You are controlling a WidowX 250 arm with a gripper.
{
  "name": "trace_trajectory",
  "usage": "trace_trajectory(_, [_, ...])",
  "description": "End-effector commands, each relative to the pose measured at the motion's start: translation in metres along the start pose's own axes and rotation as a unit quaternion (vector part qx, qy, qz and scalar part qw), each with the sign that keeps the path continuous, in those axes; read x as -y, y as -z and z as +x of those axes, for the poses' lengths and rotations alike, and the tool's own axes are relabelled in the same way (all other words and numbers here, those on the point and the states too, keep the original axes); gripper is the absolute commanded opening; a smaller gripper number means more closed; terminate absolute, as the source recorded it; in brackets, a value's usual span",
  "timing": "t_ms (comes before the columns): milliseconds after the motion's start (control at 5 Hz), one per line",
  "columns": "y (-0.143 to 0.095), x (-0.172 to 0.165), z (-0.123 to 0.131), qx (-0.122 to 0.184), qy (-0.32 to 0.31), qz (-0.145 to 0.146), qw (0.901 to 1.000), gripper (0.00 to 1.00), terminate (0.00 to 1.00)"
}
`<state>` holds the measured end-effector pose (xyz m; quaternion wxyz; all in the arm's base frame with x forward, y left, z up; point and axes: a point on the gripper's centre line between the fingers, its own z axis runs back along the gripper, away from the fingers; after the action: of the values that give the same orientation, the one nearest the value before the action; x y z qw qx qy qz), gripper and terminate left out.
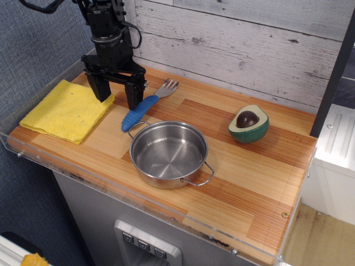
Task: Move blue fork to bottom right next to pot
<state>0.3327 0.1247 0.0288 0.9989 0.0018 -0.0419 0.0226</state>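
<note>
Setting: whitewashed plank wall point(249, 44) is backing a wooden tabletop point(260, 166) fenced by a clear plastic rim, with blue-grey fabric running along the left side.

Tool: my tool point(116, 95) is hanging at the back left of the tabletop, spread wide and gripping nothing; one finger is standing over the edge of the yellow cloth point(66, 111), the other just beside the upper end of the fork's handle.

Blue fork: the blue fork point(145, 105) is lying flat on the wood, diagonal, tines toward the wall and handle end pointing at the pot's nearer wire handle; I am not able to tell whether that end is touching the handle.

Pot: the pot point(168, 153) is sitting empty near the front middle, with bare wood to its lower right.

Bystander: a toy avocado half point(249, 124) is resting well apart on the right.

Progress: I am judging the job as barely begun, since the fork is sitting on the pot's upper left, opposite the goal.

Remaining: I am reckoning that centring over the handle, gripping, lifting, carrying past the pot and setting down are all left.
</note>
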Motion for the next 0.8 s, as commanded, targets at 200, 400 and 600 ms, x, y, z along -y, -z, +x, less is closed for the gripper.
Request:
trace_trajectory(200, [-0.017, 0.021, 0.02, 0.024, 0.018, 0.02, 0.9994, 1.0, 0.0])
trace_trajectory(400, [0.0, 0.028, 0.02, 0.004, 0.031, 0.032, 0.999, 1.0, 0.0])
trace_trajectory(600, [0.016, 0.028, 0.018, -0.018, 0.038, 0.045, 0.9981, 1.0, 0.0])
